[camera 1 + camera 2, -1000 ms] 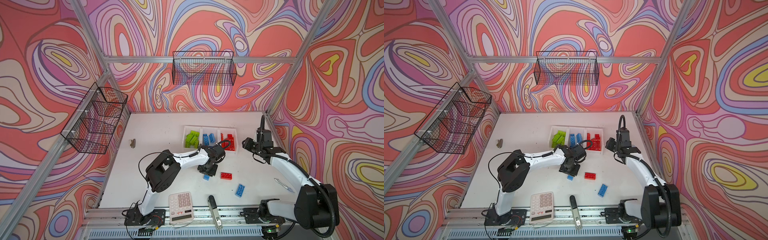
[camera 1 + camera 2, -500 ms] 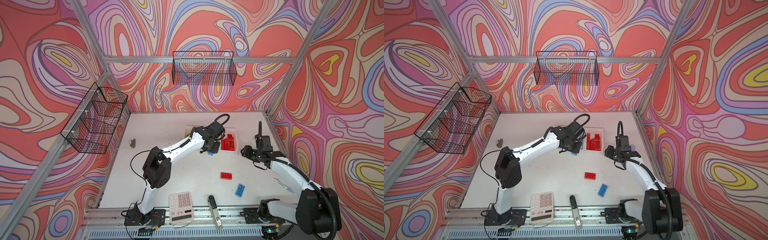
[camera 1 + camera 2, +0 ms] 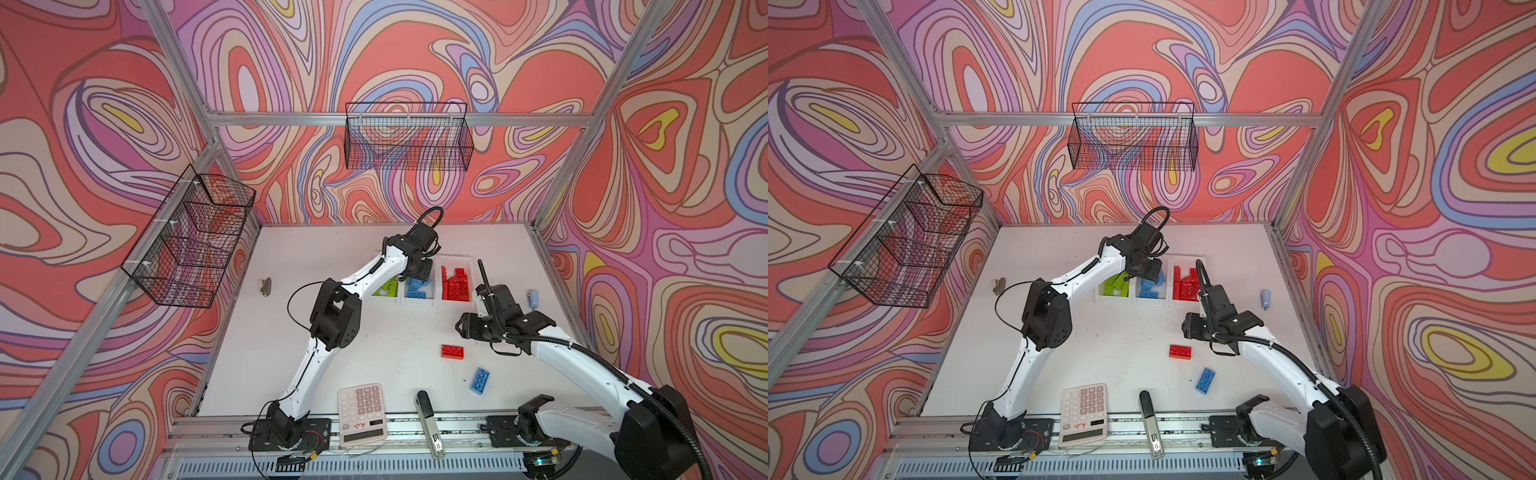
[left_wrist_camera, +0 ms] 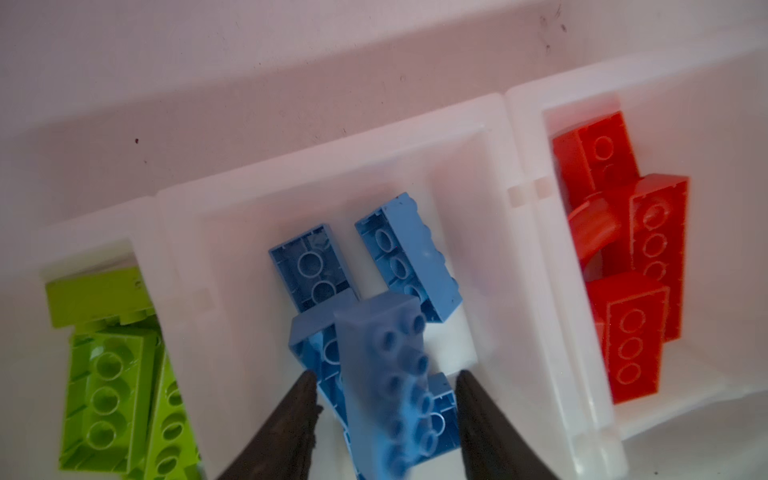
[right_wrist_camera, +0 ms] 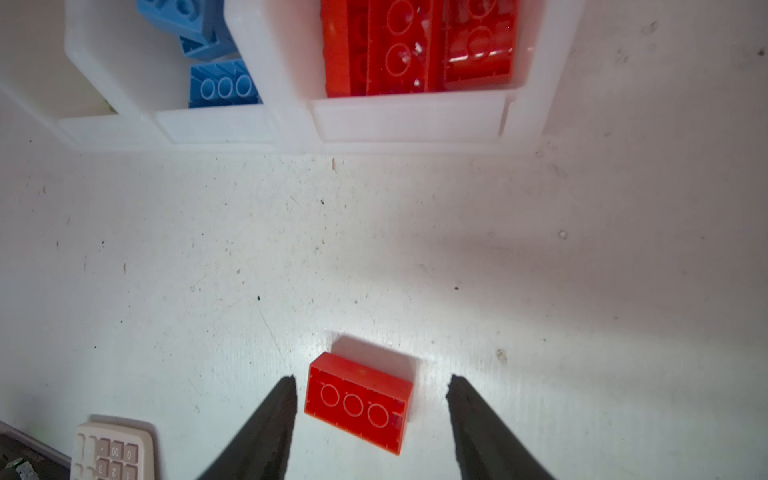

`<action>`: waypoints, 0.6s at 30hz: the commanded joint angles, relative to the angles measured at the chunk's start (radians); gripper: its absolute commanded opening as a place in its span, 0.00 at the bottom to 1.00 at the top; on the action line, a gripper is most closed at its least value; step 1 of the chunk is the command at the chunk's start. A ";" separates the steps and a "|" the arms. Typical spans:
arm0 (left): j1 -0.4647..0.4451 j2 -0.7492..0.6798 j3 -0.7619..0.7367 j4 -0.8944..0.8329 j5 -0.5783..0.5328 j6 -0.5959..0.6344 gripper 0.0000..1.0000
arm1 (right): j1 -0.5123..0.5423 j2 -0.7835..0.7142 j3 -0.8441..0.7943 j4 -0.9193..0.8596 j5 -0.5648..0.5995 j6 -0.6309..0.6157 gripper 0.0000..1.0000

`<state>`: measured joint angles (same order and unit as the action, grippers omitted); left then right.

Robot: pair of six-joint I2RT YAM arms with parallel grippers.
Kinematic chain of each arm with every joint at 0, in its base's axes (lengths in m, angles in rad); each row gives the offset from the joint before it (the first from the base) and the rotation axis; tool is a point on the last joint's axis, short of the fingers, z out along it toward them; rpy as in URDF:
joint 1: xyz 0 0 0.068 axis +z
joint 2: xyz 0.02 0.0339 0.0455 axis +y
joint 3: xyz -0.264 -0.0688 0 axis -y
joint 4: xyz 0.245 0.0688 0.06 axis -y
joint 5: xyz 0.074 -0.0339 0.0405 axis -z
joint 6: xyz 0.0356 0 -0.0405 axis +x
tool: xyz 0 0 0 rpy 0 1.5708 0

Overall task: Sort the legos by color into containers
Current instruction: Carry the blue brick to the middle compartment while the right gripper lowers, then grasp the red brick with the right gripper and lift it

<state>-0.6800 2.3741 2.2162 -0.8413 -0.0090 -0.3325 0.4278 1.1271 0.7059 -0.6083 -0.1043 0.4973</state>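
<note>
The left arm's fingers (image 4: pixel 291 424) stand apart over the middle bin (image 4: pixel 332 153) of the three joined white plastic containers (image 5: pixel 407 120). A blue studded brick (image 4: pixel 382 374) sits blurred between them with a gap on each side. I judge it loose and bound for the blue ones below.

The right arm's fingers (image 5: pixel 266 428) are spread either side of a red studded brick (image 5: pixel 357 403) on the white worktop (image 5: pixel 582 270). They do not touch it and look lined up for a pinch.

Only the wrist views show these gaps; the top views are too distant. A top view alone shows another blue brick (image 3: pixel 480 380), loose at five o'clock from the red one.
</note>
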 commanded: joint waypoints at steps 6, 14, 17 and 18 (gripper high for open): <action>0.018 -0.126 -0.017 0.047 -0.004 0.030 0.89 | 0.152 0.021 0.007 -0.099 0.138 0.151 0.75; 0.065 -0.493 -0.358 0.223 -0.051 0.040 0.88 | 0.306 0.122 0.015 -0.091 0.218 0.291 0.87; 0.091 -0.621 -0.502 0.275 -0.059 0.026 0.87 | 0.316 0.149 0.015 -0.074 0.234 0.316 0.88; 0.099 -0.659 -0.547 0.286 -0.063 0.023 0.87 | 0.316 0.160 0.017 -0.071 0.240 0.319 0.88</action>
<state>-0.5995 1.7866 1.7626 -0.6231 -0.0433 -0.3103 0.7357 1.2659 0.7063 -0.6849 0.0803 0.7513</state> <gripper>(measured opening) 0.874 0.878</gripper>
